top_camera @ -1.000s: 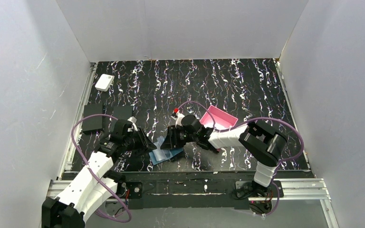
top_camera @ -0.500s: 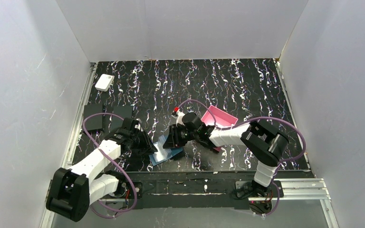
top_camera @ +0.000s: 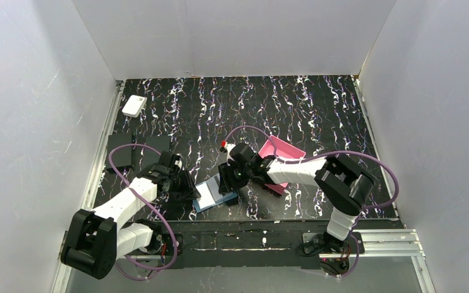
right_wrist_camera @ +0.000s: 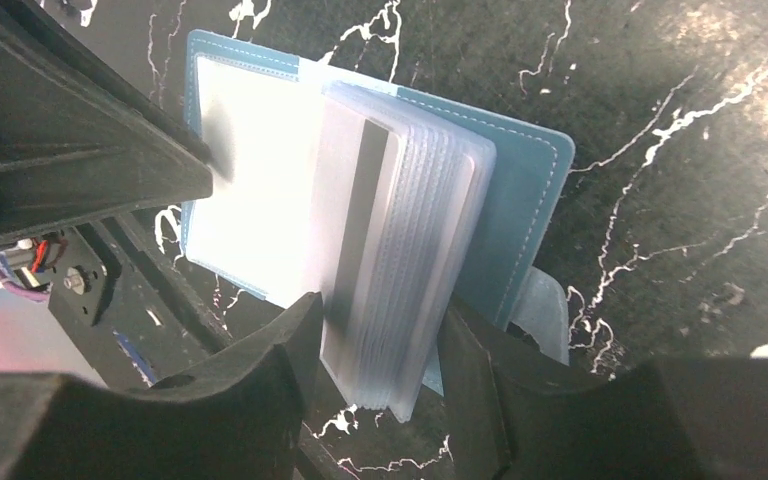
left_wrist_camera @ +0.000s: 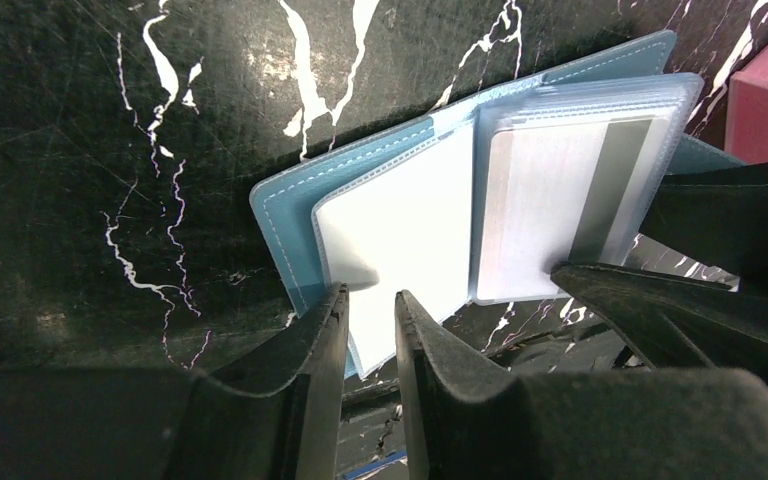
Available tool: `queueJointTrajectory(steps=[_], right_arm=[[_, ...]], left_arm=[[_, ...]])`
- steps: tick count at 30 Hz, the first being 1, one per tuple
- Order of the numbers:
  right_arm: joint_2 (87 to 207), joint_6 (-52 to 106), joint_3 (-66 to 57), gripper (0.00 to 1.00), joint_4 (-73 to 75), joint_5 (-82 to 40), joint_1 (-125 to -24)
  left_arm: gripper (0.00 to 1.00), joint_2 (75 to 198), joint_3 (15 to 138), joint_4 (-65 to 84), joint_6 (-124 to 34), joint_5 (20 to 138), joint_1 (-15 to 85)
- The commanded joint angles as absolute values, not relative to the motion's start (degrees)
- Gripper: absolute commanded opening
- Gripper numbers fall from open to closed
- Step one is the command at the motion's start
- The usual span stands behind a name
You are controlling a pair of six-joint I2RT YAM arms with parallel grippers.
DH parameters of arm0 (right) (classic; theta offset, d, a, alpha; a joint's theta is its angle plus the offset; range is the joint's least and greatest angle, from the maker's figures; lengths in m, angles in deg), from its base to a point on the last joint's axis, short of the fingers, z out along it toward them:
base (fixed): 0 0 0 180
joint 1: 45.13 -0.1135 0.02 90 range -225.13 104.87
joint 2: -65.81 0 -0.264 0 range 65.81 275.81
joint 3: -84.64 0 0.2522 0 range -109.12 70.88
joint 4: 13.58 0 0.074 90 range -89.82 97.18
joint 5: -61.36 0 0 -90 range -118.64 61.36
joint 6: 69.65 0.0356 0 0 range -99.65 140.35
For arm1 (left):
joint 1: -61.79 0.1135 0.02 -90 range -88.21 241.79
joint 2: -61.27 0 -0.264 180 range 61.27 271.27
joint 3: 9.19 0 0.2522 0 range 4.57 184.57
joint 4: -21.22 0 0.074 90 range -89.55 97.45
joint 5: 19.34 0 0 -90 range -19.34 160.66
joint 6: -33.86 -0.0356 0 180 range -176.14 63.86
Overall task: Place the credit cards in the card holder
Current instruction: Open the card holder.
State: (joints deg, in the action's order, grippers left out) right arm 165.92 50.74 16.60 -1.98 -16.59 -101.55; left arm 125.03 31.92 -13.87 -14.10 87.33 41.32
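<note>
My left pincer (left_wrist_camera: 368, 310), fingers nearly together, nips the near edge of the card holder (left_wrist_camera: 290, 205) at its left clear page. My right pincer (right_wrist_camera: 380, 375) is clamped across the sleeve stack (right_wrist_camera: 415, 250), so the holder lies open by the table's (top_camera: 317, 110) front edge. One striped card (left_wrist_camera: 560, 200) sits in the top sleeve. Step, I judge: holding it open for loading. Next needs a freed pincer, but no loose card shows. The pink tray (top_camera: 287, 151) crowds the right just beyond, with open room farther back.

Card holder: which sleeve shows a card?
The top sleeve of the stack in the right gripper: grey card, dark stripe. The flat sleeve by the left gripper looks blank.
</note>
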Motion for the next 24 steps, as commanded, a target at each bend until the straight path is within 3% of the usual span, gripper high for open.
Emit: queueJointTrajectory(steps=[1, 13, 24], right_arm=[[162.6, 47.3, 13.7, 0.54, 3.7, -18.4, -101.7], [163.0, 53.4, 16.4, 0.53, -8.3, -10.3, -101.7], [162.4, 54.9, 17.0, 0.53, -9.7, -8.6, -101.7]], left_arm=[[0.22, 125.0, 32.7, -15.9, -15.6, 85.8, 41.1], [0.2, 123.7, 32.0, -16.6, -15.5, 85.7, 41.1], [0.17, 120.9, 33.0, -18.5, -14.9, 85.7, 41.1]])
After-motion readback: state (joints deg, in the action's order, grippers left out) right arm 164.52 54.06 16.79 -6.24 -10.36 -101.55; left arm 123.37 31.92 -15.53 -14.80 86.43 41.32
